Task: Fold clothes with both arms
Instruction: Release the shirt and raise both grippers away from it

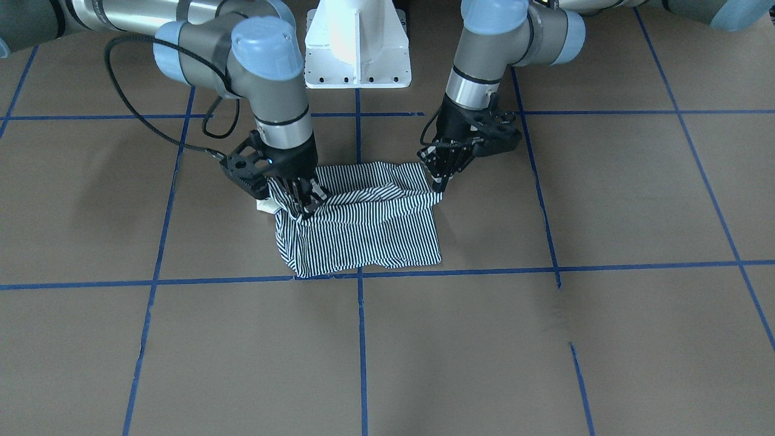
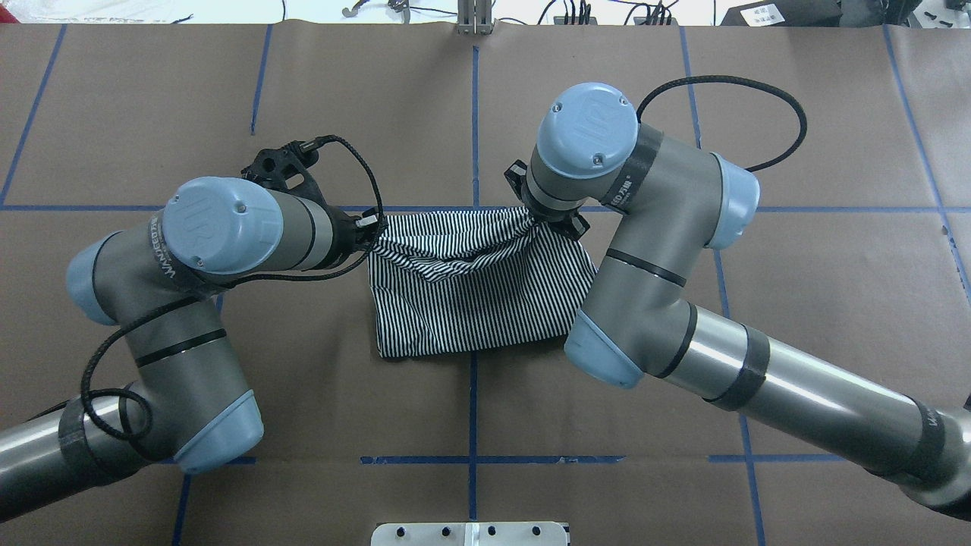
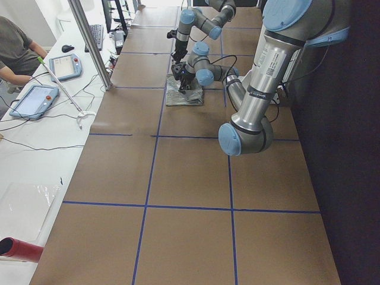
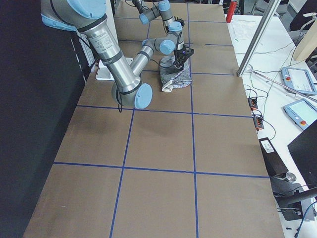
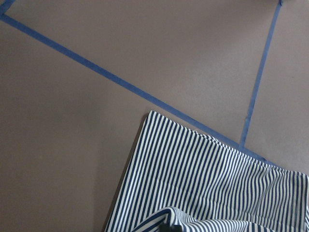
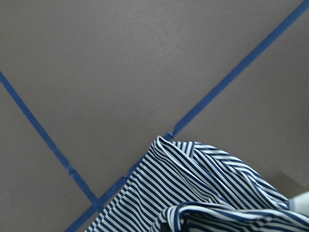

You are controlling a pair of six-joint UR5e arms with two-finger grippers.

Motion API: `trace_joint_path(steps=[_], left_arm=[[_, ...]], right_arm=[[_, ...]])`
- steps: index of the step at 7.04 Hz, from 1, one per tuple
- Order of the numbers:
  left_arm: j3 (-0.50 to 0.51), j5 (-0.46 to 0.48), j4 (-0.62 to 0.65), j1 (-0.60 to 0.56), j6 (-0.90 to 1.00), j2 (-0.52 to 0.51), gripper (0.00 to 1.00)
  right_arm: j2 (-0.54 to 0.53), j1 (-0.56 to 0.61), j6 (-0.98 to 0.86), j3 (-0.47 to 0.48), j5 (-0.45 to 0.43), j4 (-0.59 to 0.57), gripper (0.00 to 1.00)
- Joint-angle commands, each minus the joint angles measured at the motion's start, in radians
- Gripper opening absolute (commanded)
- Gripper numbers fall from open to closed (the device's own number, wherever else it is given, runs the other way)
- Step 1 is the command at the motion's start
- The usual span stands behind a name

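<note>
Holding the shirt [image 1: 363, 233] by two corners, both arms are down low over the table [image 1: 575, 351]. The left gripper [image 1: 441, 179] is pinched tight on one striped corner, jaws drawn together on the cloth. The right gripper [image 1: 304, 203] is clamped on the opposite corner, sunk into bunched fabric. Between them the gripped edge hangs up off the table and sags in a shallow curve, with creases running in toward each grip. Under that raised edge the rest of the shirt lies flat as a rough rectangle. It sits in front of the base [image 1: 357, 54], well apart from every edge of the table. Its side away from the robot runs along a tape line [image 1: 545, 266], and another line passes under its middle. How far over the flat part the lifted edge hangs cannot be told, since the front and overhead views disagree. The left wrist camera shows stripes lying smooth on the brown surface, with a raised fold at the bottom of the frame. The right wrist camera shows a crumpled striped corner beside crossing tape. Off to the side, a person [image 3: 15, 44] sits at a white bench [image 3: 35, 154] alongside the table.
</note>
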Motion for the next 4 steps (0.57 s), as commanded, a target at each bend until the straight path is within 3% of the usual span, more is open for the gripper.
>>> trace_joint_path(steps=[1,2,3,4], left_arm=[[0.23,-0.002,-0.147,-0.109,0.182,-0.068,0.37],[0.223,-0.011,-0.155,-0.143,0.192,-0.071,0.43],[0.192,-0.022,-0.154,-0.153,0.192,-0.065,0.43],[0.166,-0.059,-0.149,-0.15,0.182,-0.062,0.43]], right_arm=[[0.113,0.073,-0.153,-0.286,0.028,0.155,1.0],[0.109,0.163,-0.181,-0.278,0.192,0.156,1.0],[0.081,0.198,-0.212,-0.259,0.253,0.157,1.0],[0.038,0.201,-0.227,-0.203,0.256,0.157,1.0]])
